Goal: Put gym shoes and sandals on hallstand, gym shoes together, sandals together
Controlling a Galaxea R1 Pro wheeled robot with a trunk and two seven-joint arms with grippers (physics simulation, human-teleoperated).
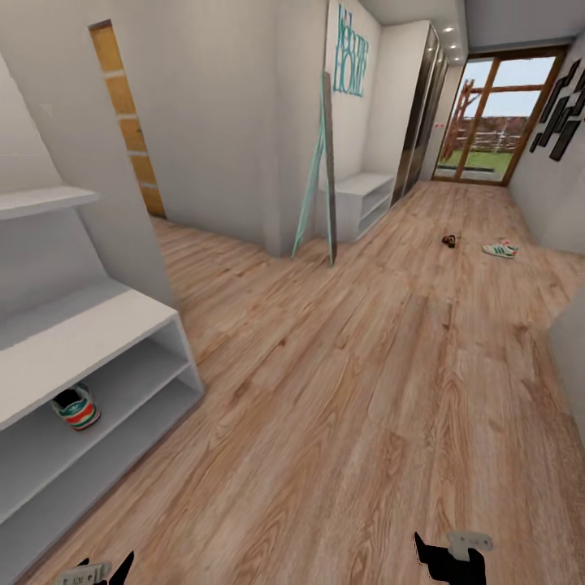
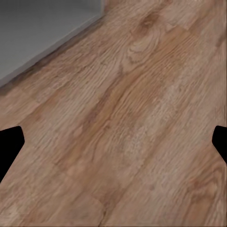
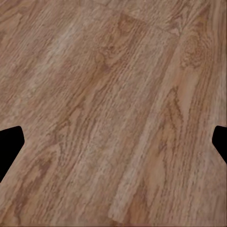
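One gym shoe sits on a lower shelf of the hallstand at the left of the head view. A second gym shoe lies on the corridor floor far down the corridor at the right. A small dark brown sandal lies just left of that shoe. My left gripper and right gripper show at the bottom edge, both low over the floor. In each wrist view the fingertips stand wide apart with nothing but floor planks between them.
A smaller white shelf unit with leaning teal poles stands against the left wall farther on. A glass door closes the corridor's far end. A grey wall edge juts in at the right. The grey base of the hallstand crosses the left wrist view.
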